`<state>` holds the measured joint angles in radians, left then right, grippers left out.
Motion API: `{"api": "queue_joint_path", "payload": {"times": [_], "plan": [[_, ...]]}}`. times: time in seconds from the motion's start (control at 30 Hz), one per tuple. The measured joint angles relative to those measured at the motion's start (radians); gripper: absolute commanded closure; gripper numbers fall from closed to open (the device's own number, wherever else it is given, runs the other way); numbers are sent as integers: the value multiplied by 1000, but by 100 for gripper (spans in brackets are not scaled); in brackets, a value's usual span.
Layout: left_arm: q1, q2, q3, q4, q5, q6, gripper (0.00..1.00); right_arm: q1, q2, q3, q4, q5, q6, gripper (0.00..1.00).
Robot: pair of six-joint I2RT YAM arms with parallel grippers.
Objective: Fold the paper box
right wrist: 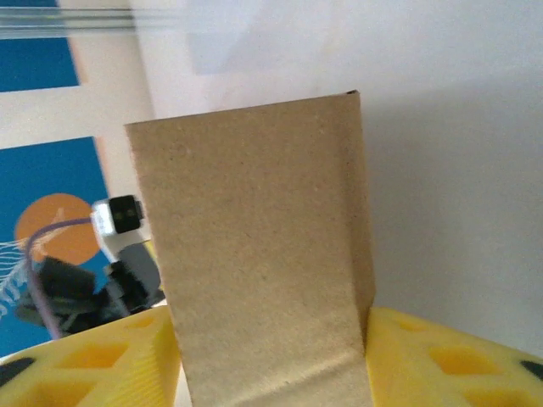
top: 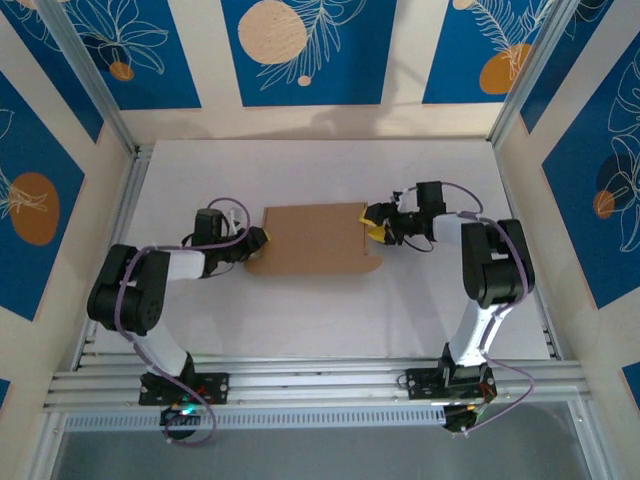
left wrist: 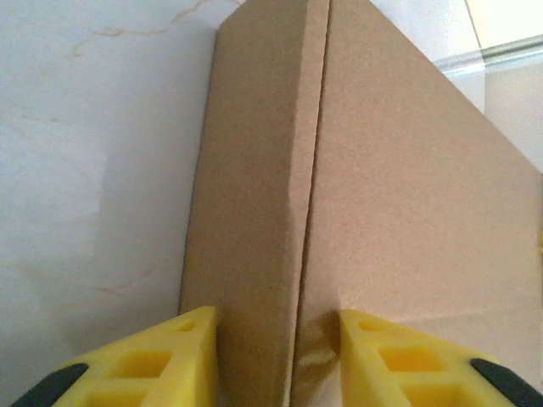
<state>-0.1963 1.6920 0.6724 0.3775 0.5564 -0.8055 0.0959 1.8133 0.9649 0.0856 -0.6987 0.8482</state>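
Observation:
The paper box (top: 315,240) is a flat brown cardboard rectangle lying in the middle of the white table. My left gripper (top: 258,242) is at its left end. In the left wrist view the box's side wall and top (left wrist: 407,212) run away from the camera, and my left gripper (left wrist: 276,318) has one yellow finger against each. My right gripper (top: 377,226) is at the box's right end. There a cardboard flap (right wrist: 246,220) stands up between the yellow fingers (right wrist: 127,356) and fills the whole gap of the right gripper (right wrist: 270,315).
The white table (top: 320,310) is walled by blue and cream patterned panels (top: 300,50) at the back and sides. An aluminium rail (top: 320,385) carries both arm bases along the near edge. The left arm's wrist (right wrist: 119,254) shows beyond the flap.

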Motion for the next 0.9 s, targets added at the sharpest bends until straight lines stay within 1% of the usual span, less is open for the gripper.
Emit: {"api": "queue_joint_path", "payload": {"times": [0.07, 0.1, 0.23, 0.33, 0.47, 0.57, 0.7, 0.9], "plan": [[0, -11, 6, -31, -7, -5, 60, 0, -52, -20, 20, -17, 30, 48], [0, -16, 7, -43, -7, -5, 60, 0, -77, -33, 37, -25, 48, 47], [0, -17, 16, -70, -6, -8, 60, 4, -129, -64, 94, -82, 100, 34], [7, -8, 18, -69, 7, -8, 62, 15, -137, -54, 75, -95, 66, 27], [15, -2, 22, -67, 18, -5, 63, 38, -149, -11, -44, -48, -35, 22], [17, -2, 23, -68, 19, -4, 64, 54, -165, 5, -106, 0, -78, 21], [17, -1, 25, -71, 20, 3, 65, 58, -172, 5, -175, 66, -85, 23], [10, 19, 33, -65, 50, 13, 66, 58, -184, 4, -287, 146, -101, 19]]}}
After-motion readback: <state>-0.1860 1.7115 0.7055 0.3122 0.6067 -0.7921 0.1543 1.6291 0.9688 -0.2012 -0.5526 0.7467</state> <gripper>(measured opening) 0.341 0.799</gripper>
